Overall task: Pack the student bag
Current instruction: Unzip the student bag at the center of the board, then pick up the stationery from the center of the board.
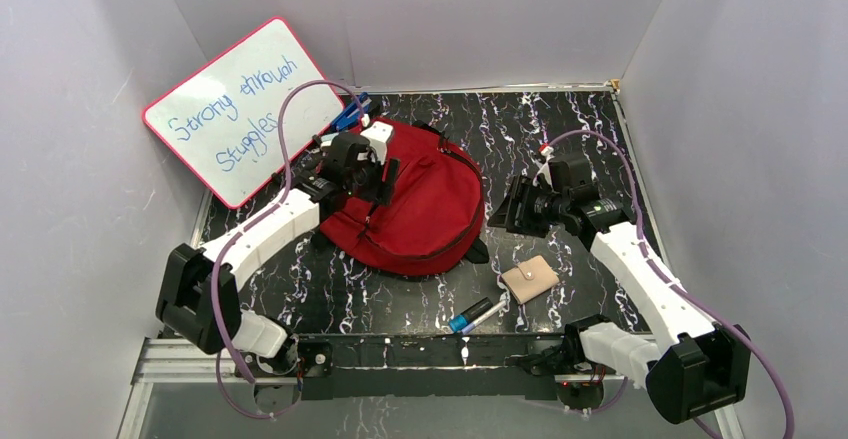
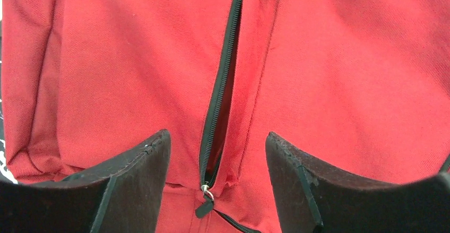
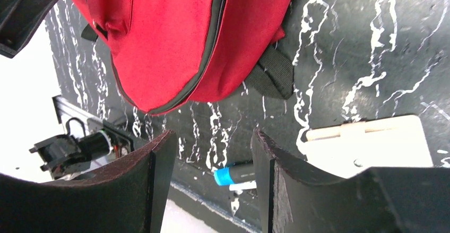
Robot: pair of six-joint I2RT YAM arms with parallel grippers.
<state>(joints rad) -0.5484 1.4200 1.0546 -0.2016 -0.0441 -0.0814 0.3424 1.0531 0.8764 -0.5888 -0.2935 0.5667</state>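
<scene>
Top view, bag: bag [image 1: 425, 209] lies flat mid-table, a little left of centre, on the black, white-veined table [image 1: 570, 124].
Writing: whiteboard [image 1: 240, 109] with a pink rim leans at far left; blue handwriting reads "Strong through", then a lower word that looks like "Struggles".
Left claw: left gripper [image 1: 388, 184] hangs over the bag's left part, released, jaws spread, nothing grasped.
Left wrist view: zipper [image 2: 220, 84] runs between the two fingers and is partly parted; its pull [image 2: 204, 207] sits at the near end. I cannot tell whether the fingers touch the fabric.
Right claw: right gripper [image 1: 503, 214] is just right of the bag, released, jaws apart, with tabletop, the blue-capped marker and the white pen showing between them.
Wallet: beige wallet [image 1: 529, 279] lies near-right of the bag, apart from it.
Pens: blue-capped marker [image 1: 466, 316] and white pen [image 1: 488, 313] lie side by side by the near edge, left of the wallet.
Blue item: blue item [image 1: 350, 114] is at the far edge between whiteboard and bag; too small to identify.
Edges: black strap [image 3: 273, 74] pokes out under the bag's near-right rim; the bag's far-left side comes close to the whiteboard's foot.
Room: grey walls [image 1: 740, 109] close in left, far and right; the broadest stretch of tabletop showing is far right, beyond the right gripper.
</scene>
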